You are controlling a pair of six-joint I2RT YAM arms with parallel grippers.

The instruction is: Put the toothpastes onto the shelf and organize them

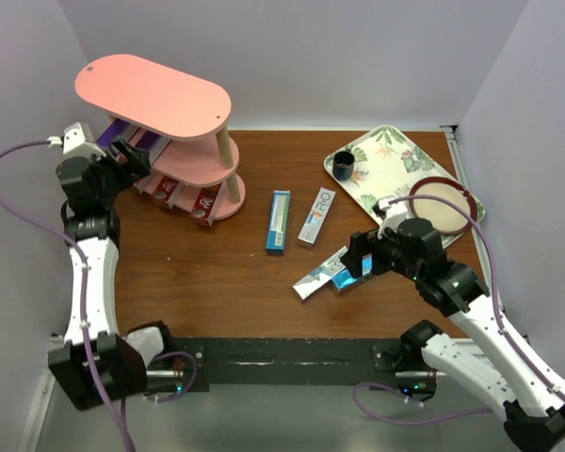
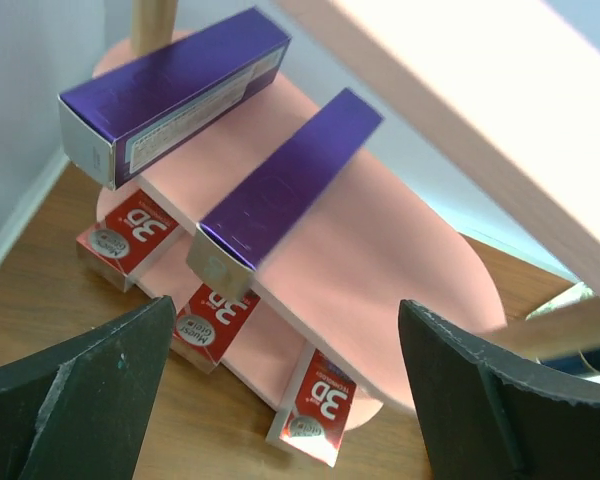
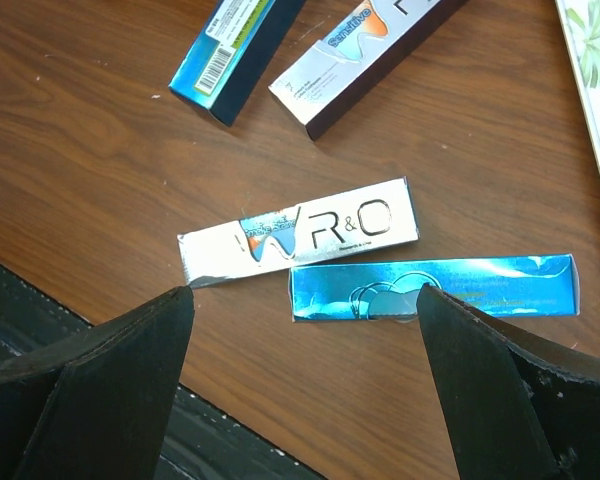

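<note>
Over at the far left, the left claw (image 2: 285,312) gapes wide in front of the pink shelf (image 1: 151,89), holding nothing. Two purple cartons (image 2: 285,185) lie on its middle tier and three red cartons (image 2: 130,235) on the bottom one. At the near right, the right claw (image 3: 305,292) hangs fully spread and empty above a silver carton (image 3: 300,232) and a blue carton (image 3: 435,287), which lie just beside each other on the surface (image 1: 198,282). A second blue carton (image 1: 279,220) and a second silver carton (image 1: 315,216) lie mid-surface
</note>
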